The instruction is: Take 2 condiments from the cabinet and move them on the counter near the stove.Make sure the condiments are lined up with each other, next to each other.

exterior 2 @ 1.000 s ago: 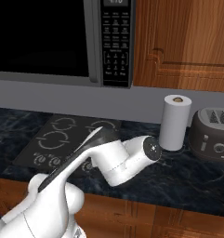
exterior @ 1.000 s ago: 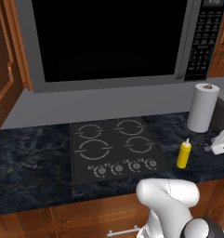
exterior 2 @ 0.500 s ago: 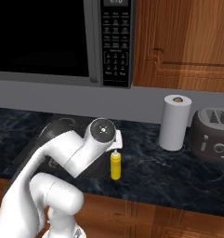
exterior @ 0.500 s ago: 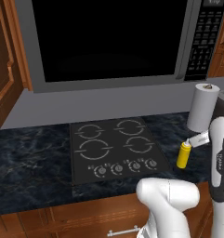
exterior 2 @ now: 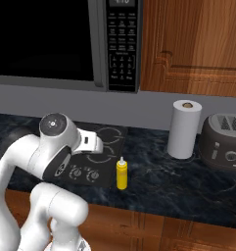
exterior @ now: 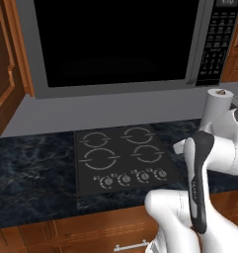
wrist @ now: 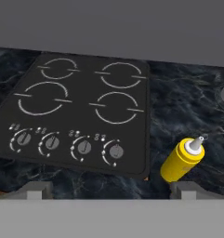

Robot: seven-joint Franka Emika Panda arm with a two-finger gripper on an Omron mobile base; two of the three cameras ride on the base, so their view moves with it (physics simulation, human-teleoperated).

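One yellow squeeze bottle (wrist: 182, 161) stood upright on the counter (wrist: 187, 107), at the stove's (wrist: 81, 116) four o'clock; gripper (wrist: 106, 190) released, empty.

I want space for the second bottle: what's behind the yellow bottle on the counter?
Behind the yellow bottle lies bare counter up to the grey wall; the paper towel roll stands back to its right, the stove to its left. The strip directly behind it is in view.
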